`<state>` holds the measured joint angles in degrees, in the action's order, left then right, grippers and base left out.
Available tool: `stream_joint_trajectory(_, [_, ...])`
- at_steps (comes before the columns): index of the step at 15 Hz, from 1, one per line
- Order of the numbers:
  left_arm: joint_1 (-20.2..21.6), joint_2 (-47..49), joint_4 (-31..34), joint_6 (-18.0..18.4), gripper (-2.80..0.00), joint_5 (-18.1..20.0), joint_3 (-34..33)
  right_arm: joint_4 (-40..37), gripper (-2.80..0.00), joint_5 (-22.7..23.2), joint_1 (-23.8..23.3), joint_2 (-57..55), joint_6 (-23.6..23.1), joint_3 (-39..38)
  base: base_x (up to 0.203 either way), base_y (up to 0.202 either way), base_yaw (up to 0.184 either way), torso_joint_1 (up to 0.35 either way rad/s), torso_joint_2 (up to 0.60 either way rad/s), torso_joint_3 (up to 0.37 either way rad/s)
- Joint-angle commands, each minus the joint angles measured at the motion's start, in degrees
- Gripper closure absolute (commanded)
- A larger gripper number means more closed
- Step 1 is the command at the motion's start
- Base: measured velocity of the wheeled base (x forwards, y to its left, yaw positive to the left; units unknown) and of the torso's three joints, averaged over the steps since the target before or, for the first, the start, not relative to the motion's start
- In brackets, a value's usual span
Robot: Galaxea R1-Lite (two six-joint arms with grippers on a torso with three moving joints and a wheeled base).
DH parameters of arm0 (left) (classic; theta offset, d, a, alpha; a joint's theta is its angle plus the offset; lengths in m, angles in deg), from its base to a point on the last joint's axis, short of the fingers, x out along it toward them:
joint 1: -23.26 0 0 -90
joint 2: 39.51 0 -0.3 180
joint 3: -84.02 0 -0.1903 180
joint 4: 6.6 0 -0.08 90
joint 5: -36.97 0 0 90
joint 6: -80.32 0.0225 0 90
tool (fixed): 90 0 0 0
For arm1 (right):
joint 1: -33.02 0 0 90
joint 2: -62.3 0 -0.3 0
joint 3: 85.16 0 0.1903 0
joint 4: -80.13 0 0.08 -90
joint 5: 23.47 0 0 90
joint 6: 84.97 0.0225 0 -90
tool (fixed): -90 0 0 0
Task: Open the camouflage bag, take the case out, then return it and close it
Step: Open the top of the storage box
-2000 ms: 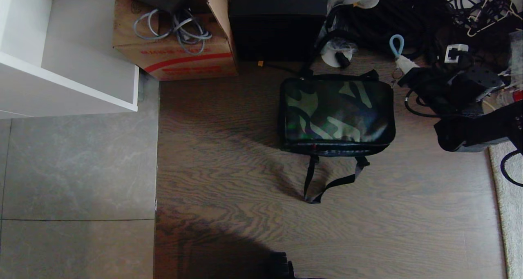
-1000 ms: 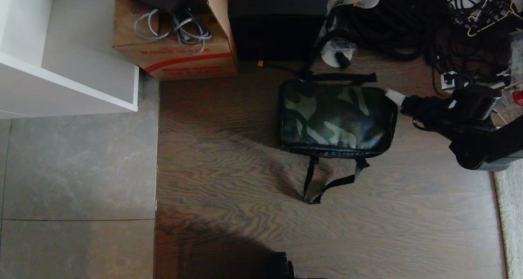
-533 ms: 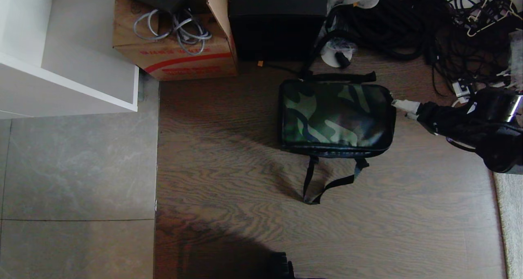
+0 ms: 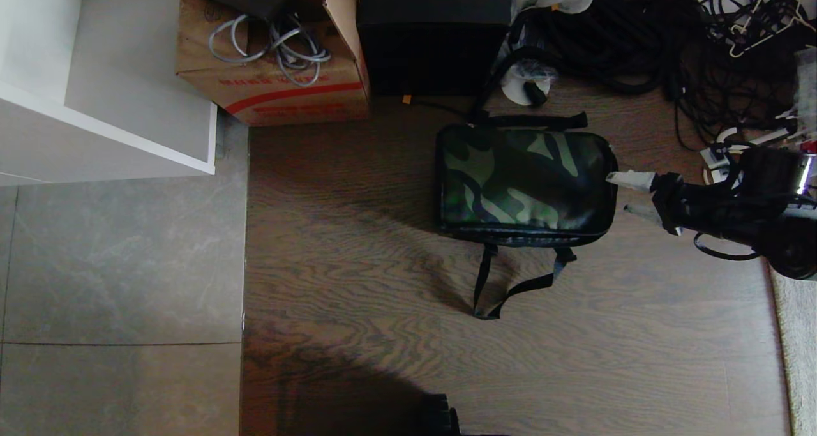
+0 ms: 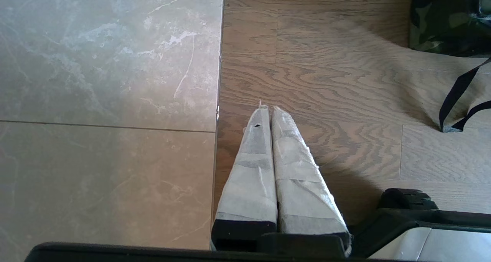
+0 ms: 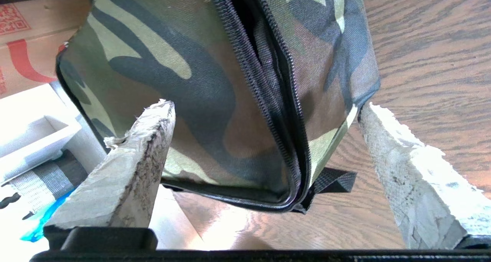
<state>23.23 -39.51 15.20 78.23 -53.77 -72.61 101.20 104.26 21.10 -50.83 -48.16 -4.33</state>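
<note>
while spread wide, right gripper (image 4: 629,195) beside camouflage bag (image 4: 523,179)

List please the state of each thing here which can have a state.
camouflage bag: lying flat on the wooden floor, zipper apart along its right-hand end.
right gripper: open, fingers at the bag's right end, holding nothing.
left gripper: shut, empty, over the floor.
cardboard box: open, grey cable draped over the outside.

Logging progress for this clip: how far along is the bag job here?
Done: cannot tell; the bag lies flat on the wood floor, no case in view. In hand: the right gripper, open, sits at the bag's right end, where the zipper partly gapes. Left: close that zipper fully. Left gripper is shut, parked.
</note>
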Motion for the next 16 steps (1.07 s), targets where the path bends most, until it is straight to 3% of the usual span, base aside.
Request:
stream_joint_trajectory(1, [-0.01, 0.00, -0.02, -0.02, 0.00, -0.05, -0.35, -0.45, -2.80, 0.30, 0.52, 0.20, 1.07, -0.25, 0.000, 0.000, 0.000, 0.000, 0.00, 0.000])
stream_joint_trajectory(9, [-0.06, 0.00, -0.02, -0.02, 0.00, -0.05, -0.35, -1.88, -2.80, 0.65, 3.42, 0.24, 11.86, 0.18, 0.000, 0.000, 0.000, 0.000, 0.00, 0.000])
stream_joint_trajectory(13, [-0.05, 0.00, -0.02, -0.02, 0.00, -0.05, -0.35, -2.11, -2.80, 0.50, 4.89, 0.29, 13.27, 0.19, 0.000, 0.000, 0.000, 0.000, 0.00, 0.000])
stream_joint_trajectory(16, [-0.03, 0.00, -0.02, -0.02, 0.00, -0.05, -0.35, -1.90, -2.80, 0.28, 5.49, 0.29, 19.00, 0.53, 0.000, 0.000, 0.000, 0.000, 0.00, 0.000])
